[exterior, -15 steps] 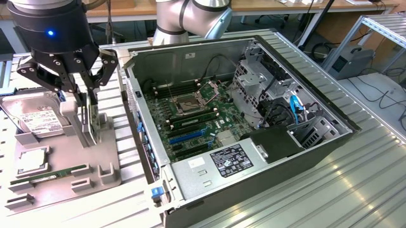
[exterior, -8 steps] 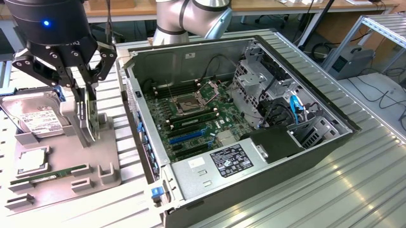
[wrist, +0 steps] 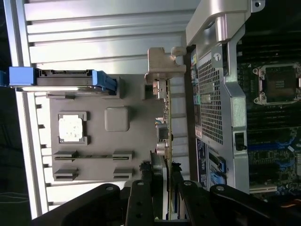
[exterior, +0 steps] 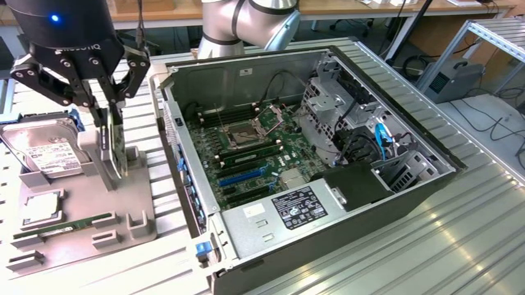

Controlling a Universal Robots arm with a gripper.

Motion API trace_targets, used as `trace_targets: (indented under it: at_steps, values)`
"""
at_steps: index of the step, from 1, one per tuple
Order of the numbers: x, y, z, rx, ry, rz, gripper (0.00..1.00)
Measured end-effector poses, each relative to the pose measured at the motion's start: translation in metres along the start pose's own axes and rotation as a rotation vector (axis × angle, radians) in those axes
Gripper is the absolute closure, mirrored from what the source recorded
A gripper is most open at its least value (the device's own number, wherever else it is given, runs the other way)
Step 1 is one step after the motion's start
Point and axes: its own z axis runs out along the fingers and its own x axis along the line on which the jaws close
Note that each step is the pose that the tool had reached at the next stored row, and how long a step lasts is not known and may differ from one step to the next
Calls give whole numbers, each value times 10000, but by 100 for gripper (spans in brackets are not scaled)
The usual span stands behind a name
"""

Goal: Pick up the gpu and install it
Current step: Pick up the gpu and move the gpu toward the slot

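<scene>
Bright even light, mild metallic glare

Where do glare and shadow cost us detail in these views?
Exterior view: bright reflections streak the ribbed table; the open computer case is evenly lit. Wrist view: the table's slats wash toward white, the motherboard sits in shadow, and the gripper at the gpu reads as a dark silhouette.

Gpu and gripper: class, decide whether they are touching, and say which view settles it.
Cannot tell; neither view settles it. In the wrist view the gripper straddles the edge of the upright gpu, but neither contact nor a gap shows plainly there.
</scene>
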Motion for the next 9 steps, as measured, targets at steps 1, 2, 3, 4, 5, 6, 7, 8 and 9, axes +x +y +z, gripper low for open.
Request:
trace_targets:
  at_steps: [1,2,3,4,5,6,7,8,9]
  values:
    - [0,0,-13,0,0,0,73]
    - [-1,0,-25,0,0,0,73]
    - [-1,0,-34,-1,-1,0,73]
    - [-1,0,-46,0,0,0,73]
    - [-2,0,-57,0,0,0,73]
    - [-2,0,-68,-1,-1,0,73]
    - [-2,0,-80,0,0,0,73]
    - [-3,0,-92,0,0,0,73]
    - [-3,0,-103,0,0,0,73]
